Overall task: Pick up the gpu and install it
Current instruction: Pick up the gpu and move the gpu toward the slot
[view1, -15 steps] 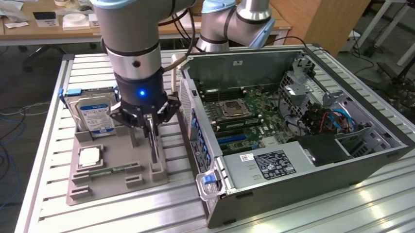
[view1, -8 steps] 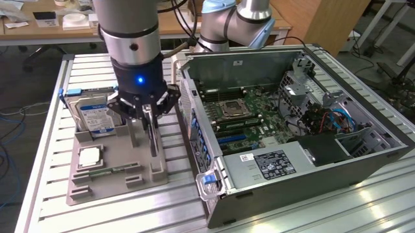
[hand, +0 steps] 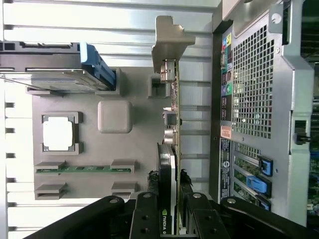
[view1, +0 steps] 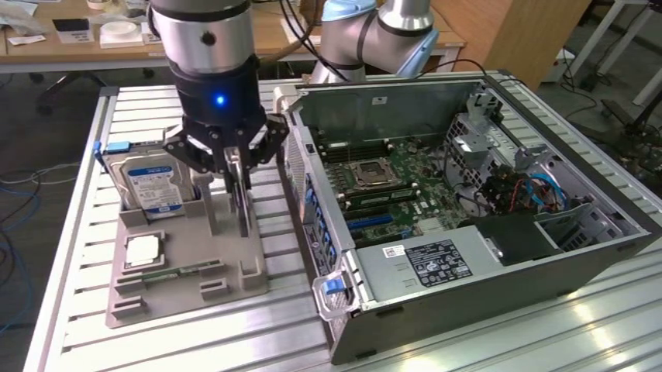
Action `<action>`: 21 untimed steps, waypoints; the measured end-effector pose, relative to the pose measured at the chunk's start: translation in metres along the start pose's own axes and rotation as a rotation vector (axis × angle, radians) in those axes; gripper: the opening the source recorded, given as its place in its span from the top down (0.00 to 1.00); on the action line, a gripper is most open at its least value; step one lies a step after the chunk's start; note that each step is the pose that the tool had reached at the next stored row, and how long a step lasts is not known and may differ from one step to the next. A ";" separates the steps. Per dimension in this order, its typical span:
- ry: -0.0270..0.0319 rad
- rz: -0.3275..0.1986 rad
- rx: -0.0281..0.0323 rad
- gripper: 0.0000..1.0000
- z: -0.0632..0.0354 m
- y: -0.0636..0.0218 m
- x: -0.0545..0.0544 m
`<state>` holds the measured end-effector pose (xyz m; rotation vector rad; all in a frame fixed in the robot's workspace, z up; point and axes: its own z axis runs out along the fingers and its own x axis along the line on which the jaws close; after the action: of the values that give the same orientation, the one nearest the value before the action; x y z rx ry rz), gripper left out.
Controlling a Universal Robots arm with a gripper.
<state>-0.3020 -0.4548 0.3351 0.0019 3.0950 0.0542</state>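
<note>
- One robot gripper (view1: 238, 174) hangs straight down over a grey plastic holder tray (view1: 186, 267). The tray lies on a table of silver metal slats (view1: 73, 256).
- The gpu (view1: 241, 205) is a small thin card with a green board, a black cooler on one face and a silver metal end piece (hand: 169, 40). It stands up on its long edge at the side of the tray nearest the big computer case.
- Standing on edge likely helps, because the card's two flat faces are free to be reached from above.
- The gripper's black fingers (hand: 152, 183) sit one on each flat face and pinch the gpu between them, near the end far from the silver piece. The card runs right up between the fingertips, so it is in the hand, not beside it.
- It is hard to tell if the card's bottom edge rests in its slot or is just clear of it.
- The tray also holds a silver hard drive with a blue-white label (view1: 153, 186), a square silver chip (view1: 143, 249) and a narrow green memory stick (view1: 170, 273). Each has its own nook, likely so nothing slides.
- The grey metal computer case (view1: 393, 97) lies open on its side just beside the tray — its green main board (view1: 404, 178) faces up, easy to reach from above.
</note>
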 end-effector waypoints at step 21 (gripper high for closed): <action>-0.0101 0.000 -0.0002 0.73 -0.0622 0.0022 -0.003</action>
<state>-0.3020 -0.4548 0.3975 0.0017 3.0848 0.0543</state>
